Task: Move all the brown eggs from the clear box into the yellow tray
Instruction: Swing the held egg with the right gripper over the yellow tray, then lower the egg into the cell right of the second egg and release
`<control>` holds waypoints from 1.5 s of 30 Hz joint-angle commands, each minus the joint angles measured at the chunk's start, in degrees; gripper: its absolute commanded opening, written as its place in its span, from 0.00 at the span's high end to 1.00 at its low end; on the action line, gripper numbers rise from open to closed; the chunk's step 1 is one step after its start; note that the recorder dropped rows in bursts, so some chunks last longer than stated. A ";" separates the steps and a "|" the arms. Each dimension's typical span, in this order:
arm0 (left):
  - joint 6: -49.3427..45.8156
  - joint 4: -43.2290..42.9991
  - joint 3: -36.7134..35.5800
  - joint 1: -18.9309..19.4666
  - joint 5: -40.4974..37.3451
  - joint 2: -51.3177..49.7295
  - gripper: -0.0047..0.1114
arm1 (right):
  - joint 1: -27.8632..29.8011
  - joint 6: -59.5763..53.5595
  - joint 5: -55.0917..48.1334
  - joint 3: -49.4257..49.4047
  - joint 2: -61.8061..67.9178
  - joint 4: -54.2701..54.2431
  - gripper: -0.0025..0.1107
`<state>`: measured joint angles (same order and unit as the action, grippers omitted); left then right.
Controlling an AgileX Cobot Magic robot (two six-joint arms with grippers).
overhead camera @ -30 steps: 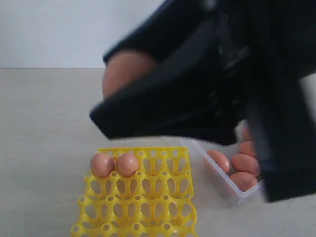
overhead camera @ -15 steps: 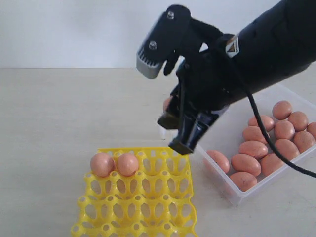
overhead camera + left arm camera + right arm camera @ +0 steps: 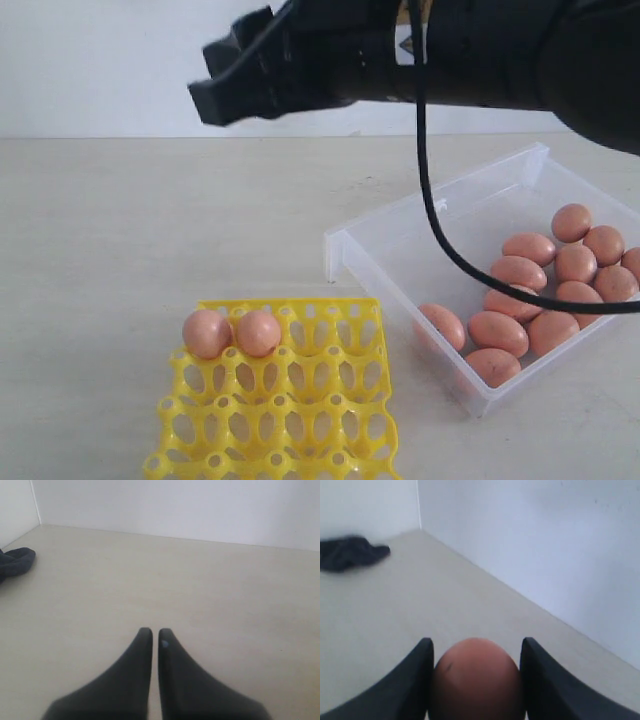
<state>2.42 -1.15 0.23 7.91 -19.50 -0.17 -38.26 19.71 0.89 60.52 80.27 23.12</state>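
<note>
Operator: Where do the brown eggs stand?

Observer: One small, matte reddish-brown oval, the held egg [image 3: 475, 680], is clamped between the black fingers [image 3: 415, 680] of the right gripper [image 3: 476, 642]. Two more brown eggs [image 3: 232, 333] sit side by side at the 10 o'clock corner of the yellow tray [image 3: 330, 420], a bright plastic lattice of cups at 6 o'clock in the exterior view. A dozen or so lie in the clear box [image 3: 480, 215], shallow translucent plastic, at 3 o'clock.

Operator: And the arms?

Observer: The right gripper is high at 11 o'clock, lying level, well apart from the tray. The left gripper [image 3: 151, 632] has its jaws all but closed on nothing, over bare beige tabletop [image 3: 225, 595].

Operator: Risk?

Observer: I judge a slip likeliest: a smooth rounded shell carried high, so any jolt could drop and crack it. Squeezing harder could crush it, and lowering off-centre could land it on a post.

Operator: Any change?

Observer: Half a second ago the gripper hung nose-down just beyond the tray's 1 o'clock corner. It has moved sideways and swung level. The tray's two eggs have not moved.
</note>
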 commanded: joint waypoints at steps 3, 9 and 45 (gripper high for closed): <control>-0.24 0.00 -0.23 -0.53 0.19 0.17 0.92 | -0.12 3.08 20.98 0.21 -0.28 -3.09 0.98; -0.24 0.00 -0.23 -0.53 0.19 0.17 0.92 | -0.12 13.62 40.00 0.21 -0.28 -3.09 0.98; -0.24 0.00 -0.23 -0.53 0.19 0.17 0.92 | 14.91 46.00 48.28 -14.27 24.38 41.64 0.98</control>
<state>2.42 -1.15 0.23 7.91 -19.50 -0.17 -23.81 67.02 53.46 45.84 104.70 58.42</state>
